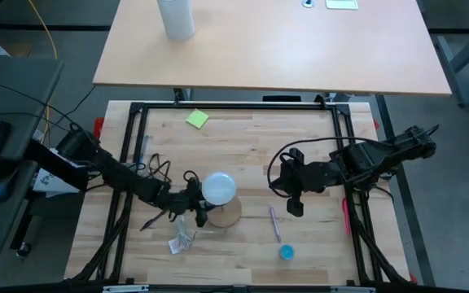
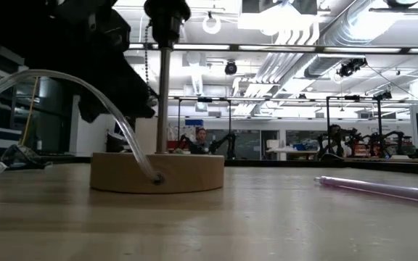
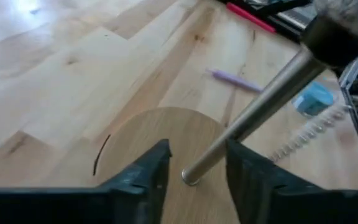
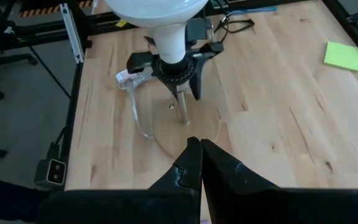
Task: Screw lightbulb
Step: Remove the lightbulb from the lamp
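The white lightbulb (image 1: 219,188) (image 4: 160,15) sits with its neck in the black socket (image 4: 175,68) atop a metal pole (image 3: 253,106), which stands on a round wooden disc base (image 1: 228,215) (image 2: 158,172). My left gripper (image 1: 199,213) (image 3: 194,158) is well above the disc, open, with one finger on each side of the pole's upper part. My right gripper (image 1: 295,207) (image 4: 199,146) hangs shut to the right of the lamp, above the table, and holds nothing. My left gripper straddles the pole's upper part well above the disc, coming in slanting down from the table's left. One finger (image 3: 244,177) shows right against the pole. I cannot tell whether it touches.
A clear tube (image 2: 122,123) runs from the disc's side. On the table lie a purple pen (image 1: 274,222), a blue cap (image 1: 287,252), a yellow note (image 1: 197,119), crumpled plastic (image 1: 181,242) and a red pen (image 1: 346,216). A black frame (image 1: 234,106) borders the table.
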Controlling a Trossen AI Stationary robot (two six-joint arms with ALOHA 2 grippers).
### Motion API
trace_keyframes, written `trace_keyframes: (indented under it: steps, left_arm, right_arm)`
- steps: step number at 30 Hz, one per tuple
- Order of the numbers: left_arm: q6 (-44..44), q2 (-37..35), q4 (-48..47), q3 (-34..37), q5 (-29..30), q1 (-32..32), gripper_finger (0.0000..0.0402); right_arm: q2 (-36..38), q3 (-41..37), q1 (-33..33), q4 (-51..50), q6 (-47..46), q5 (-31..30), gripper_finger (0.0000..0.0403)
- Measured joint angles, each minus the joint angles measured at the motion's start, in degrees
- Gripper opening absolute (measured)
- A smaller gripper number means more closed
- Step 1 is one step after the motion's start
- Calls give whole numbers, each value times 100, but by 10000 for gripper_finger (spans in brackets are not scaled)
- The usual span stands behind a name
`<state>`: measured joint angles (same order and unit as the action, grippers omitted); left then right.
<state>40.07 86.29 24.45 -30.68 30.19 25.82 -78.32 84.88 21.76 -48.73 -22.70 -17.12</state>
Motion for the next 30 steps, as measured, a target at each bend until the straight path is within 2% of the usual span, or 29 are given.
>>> trace_keyframes:
  steps: [5,9,12,16,19,22,27,30]
  left_arm:
    - [-22,248,339,-150,-137,45,208]
    - [-102,248,336,-181,-268,61,229]
    - [-280,248,336,-181,-373,59,231]
    - [-462,334,318,-177,-39,-110,232]
    - [-476,452,387,-184,-254,-275,232]
    - [-515,675,770,-179,-441,-330,228]
    - [-586,999,1550,-183,-426,-326,216]
    - [-659,1217,1574,-302,-396,-326,205]
  right_arm:
    - [0,0,-2,-20,-85,39,0]
    - [-1,0,0,-53,-85,41,0]
    - [-1,0,-2,-126,-60,41,0]
    - [-1,0,-4,-171,-41,41,0]
    - [-1,0,-40,-168,-37,41,0]
    - [-1,0,-99,-167,52,44,0]
    - [-1,0,-187,-164,68,107,0]
    - [-1,0,-206,-162,75,107,0]
